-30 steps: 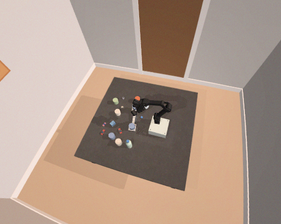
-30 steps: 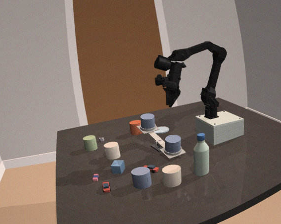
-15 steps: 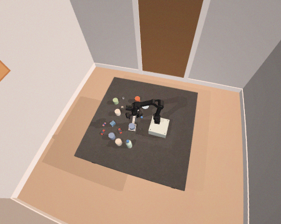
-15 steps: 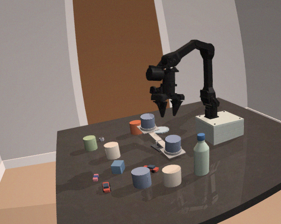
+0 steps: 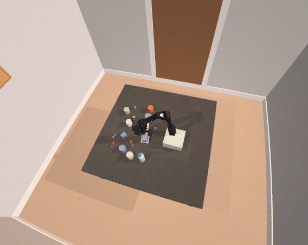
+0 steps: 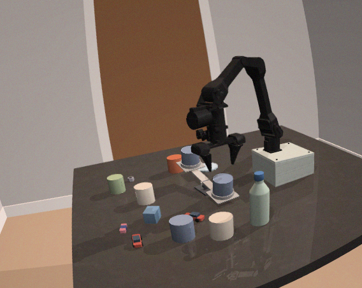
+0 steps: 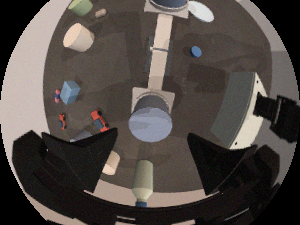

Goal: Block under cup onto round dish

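Observation:
The near blue cup [image 5: 144,138] [image 6: 222,185] [image 7: 150,124] stands upside down on one end of the balance [image 6: 199,176] [image 7: 158,71]. The identical far cup [image 5: 148,116] [image 6: 190,156] [image 7: 169,3] stands on the other end. The near end looks lower than the far end. No block shows; the cups hide what is under them. My gripper [image 5: 144,133] [image 6: 222,167] [image 7: 153,134] is open and empty, pointing down above the near cup, with a finger to either side of it in the wrist view. The round pale dish [image 6: 211,167] [image 7: 201,11] lies beside the far end, with no cup above it.
A green bottle [image 6: 259,205] [image 7: 143,179], a cream cup [image 6: 221,226] and a loose blue cup [image 6: 182,229] stand near the balance's low end. An orange cup [image 5: 151,108] stands by the far end. A blue cube [image 6: 152,215], toy cars and a small blue disc [image 7: 196,51] lie around.

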`<act>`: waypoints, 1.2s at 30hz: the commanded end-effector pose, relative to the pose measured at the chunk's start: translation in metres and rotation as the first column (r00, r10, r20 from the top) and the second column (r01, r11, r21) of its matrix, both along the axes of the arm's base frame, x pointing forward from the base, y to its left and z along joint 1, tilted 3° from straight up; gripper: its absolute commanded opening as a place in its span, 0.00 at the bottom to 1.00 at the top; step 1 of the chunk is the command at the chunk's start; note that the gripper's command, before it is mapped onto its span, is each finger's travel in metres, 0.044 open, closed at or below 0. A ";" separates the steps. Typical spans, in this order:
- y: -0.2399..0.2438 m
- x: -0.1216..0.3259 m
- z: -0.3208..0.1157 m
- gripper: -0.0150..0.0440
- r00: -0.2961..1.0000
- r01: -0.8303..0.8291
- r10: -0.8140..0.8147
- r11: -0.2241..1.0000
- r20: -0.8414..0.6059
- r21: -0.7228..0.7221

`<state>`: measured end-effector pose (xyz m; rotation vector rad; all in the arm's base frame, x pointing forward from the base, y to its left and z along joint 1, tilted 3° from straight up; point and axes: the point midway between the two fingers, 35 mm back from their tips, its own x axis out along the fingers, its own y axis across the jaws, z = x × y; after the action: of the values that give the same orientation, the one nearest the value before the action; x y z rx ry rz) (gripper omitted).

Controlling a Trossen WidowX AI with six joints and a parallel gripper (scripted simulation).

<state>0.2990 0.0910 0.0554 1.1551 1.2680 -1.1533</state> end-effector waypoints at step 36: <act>0.005 0.003 -0.055 1.00 0.998 0.055 -0.055 0.998 -0.011 -0.022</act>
<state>0.3052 0.0975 0.0100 1.1829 1.2379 -1.1981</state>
